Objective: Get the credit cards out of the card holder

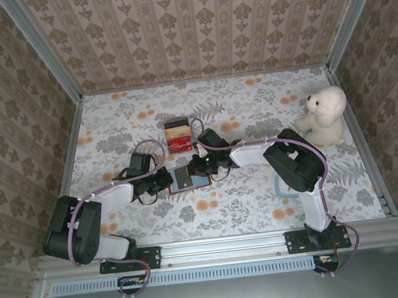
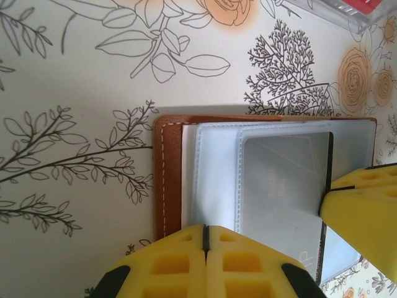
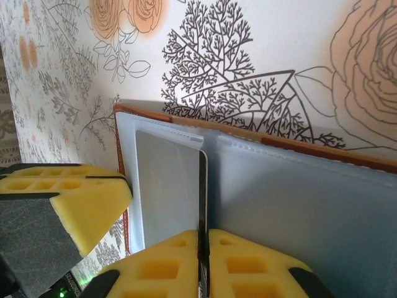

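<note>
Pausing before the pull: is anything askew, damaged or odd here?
Nothing stands out. The card holder lies open and flat, a card straight in its sleeve, edge pinched by the right pincer.

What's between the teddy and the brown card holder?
The right arm. In the top view its white forearm stretches from near the teddy across to the card holder.

Yellow hands [image 2: 206, 239], black-white arms [image 1: 111, 194]

Brown card holder [image 2: 167, 180], floral table [image 1: 252, 108], white teddy bear [image 1: 324, 116], damask walls [image 1: 193, 28]
</note>
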